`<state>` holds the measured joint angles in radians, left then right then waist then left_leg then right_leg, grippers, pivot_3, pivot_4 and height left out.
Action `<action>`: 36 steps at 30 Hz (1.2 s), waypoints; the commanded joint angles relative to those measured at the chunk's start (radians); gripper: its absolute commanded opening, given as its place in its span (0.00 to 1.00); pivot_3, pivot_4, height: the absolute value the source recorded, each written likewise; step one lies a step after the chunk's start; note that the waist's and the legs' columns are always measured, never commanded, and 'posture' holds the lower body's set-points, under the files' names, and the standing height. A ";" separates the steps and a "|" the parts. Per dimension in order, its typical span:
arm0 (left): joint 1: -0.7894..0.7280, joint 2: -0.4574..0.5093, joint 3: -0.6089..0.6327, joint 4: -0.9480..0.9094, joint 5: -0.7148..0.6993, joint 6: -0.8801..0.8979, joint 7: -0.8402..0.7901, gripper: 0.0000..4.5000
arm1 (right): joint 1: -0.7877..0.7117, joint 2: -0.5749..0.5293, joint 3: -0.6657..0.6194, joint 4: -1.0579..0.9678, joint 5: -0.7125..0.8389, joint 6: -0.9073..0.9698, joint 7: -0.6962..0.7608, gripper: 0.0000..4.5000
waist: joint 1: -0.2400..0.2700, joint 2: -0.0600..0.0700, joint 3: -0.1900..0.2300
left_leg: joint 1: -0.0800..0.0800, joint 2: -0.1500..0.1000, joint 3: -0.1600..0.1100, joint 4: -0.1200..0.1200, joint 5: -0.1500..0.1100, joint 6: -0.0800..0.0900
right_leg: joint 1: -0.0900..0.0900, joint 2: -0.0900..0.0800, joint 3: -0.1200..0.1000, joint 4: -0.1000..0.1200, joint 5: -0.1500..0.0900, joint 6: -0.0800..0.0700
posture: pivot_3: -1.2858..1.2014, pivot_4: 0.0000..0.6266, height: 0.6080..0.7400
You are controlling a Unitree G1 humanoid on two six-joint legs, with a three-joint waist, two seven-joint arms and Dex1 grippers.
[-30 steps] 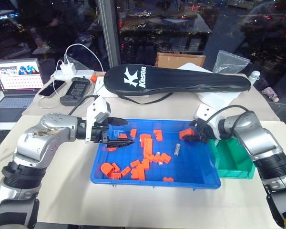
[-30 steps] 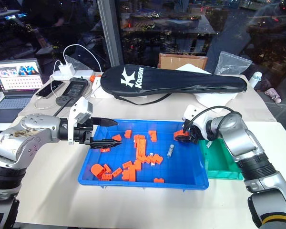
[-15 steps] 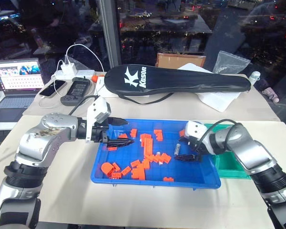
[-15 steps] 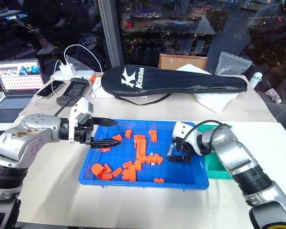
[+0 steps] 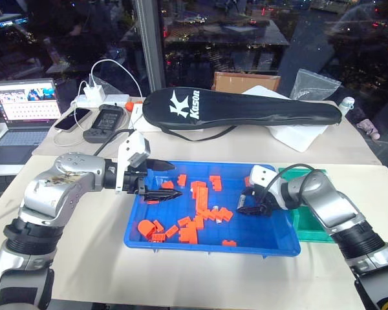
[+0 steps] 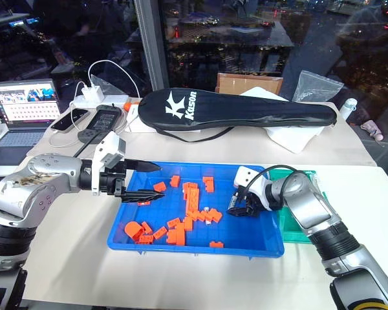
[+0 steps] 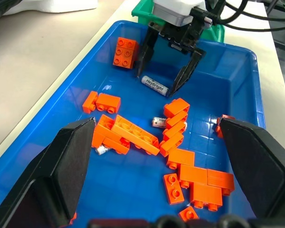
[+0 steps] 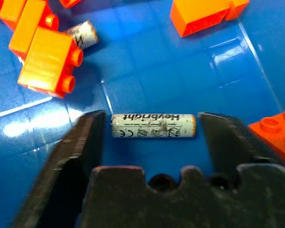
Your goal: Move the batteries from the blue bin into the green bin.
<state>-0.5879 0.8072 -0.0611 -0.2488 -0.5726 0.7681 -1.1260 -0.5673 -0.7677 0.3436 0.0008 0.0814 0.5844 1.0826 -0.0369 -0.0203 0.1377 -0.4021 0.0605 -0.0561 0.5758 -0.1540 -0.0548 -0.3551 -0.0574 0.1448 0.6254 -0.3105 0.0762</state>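
now the right gripper [image 7: 168, 76] is down in the blue bin [image 5: 271, 239], fingers apart on either side of a battery [image 8: 153, 126] lying on the floor, not yet gripping it. left gripper [image 5: 163, 179] hovers spread wide, empty. green bin [image 5: 313, 226] sits just beside.

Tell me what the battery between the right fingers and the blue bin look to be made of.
Battery: likely metal in a pale, scuffed printed wrap with an orange end band. Blue bin: seemingly moulded plastic, glossy, since light glints off its floor.
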 commanded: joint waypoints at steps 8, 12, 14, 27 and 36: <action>-0.090 -0.046 -0.011 0.024 -0.025 0.005 -0.017 1.00 | -0.022 -0.180 -0.224 -0.208 0.111 0.076 0.069 0.56 | 0.003 0.000 0.000 | 0.000 0.000 0.000 0.000 0.000 0.000 | 0.000 0.000 0.000 0.000 0.000 0.000 | 0.52 0.24 1.00; -0.139 -0.086 -0.039 0.079 -0.005 -0.014 -0.028 1.00 | -0.001 -0.359 -0.361 -0.199 0.107 0.078 0.088 0.56 | 0.011 0.001 0.000 | -0.001 0.000 0.000 0.001 0.000 0.000 | 0.000 0.000 0.000 0.000 0.000 0.000 | 0.52 0.24 1.00; -0.150 -0.090 -0.051 0.098 0.002 -0.025 -0.043 1.00 | 0.042 -0.443 -0.446 -0.165 0.109 0.079 0.100 0.56 | 0.012 0.001 0.000 | -0.001 0.000 0.000 0.001 0.000 0.000 | 0.000 0.000 0.000 -0.001 0.000 0.000 | 0.52 0.24 1.00; -0.150 -0.102 -0.094 0.136 0.066 -0.087 -0.078 1.00 | 0.353 -0.485 -0.469 -0.206 0.047 -0.038 0.052 0.56 | -0.011 0.004 -0.002 | 0.001 0.000 0.002 0.001 0.000 0.001 | 0.001 0.000 0.000 0.001 0.000 0.000 | 0.52 0.24 1.00; -0.133 -0.100 -0.082 0.107 0.056 -0.049 -0.052 1.00 | 0.196 -0.464 -0.374 -0.167 0.045 -0.013 0.059 0.98 | -0.008 0.005 -0.002 | 0.000 0.000 0.001 0.003 0.000 0.001 | 0.001 -0.001 0.000 0.000 -0.001 0.001 | 0.52 0.24 1.00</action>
<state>-0.7191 0.7030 -0.1625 -0.1065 -0.5116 0.7247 -1.1821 -0.2933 -1.2228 -0.0011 -0.1373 0.0956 0.5552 1.1283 -0.0448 -0.0154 0.1361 -0.4027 0.0601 -0.0547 0.5790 -0.1544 -0.0541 -0.3544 -0.0580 0.1452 0.6260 -0.3112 0.0773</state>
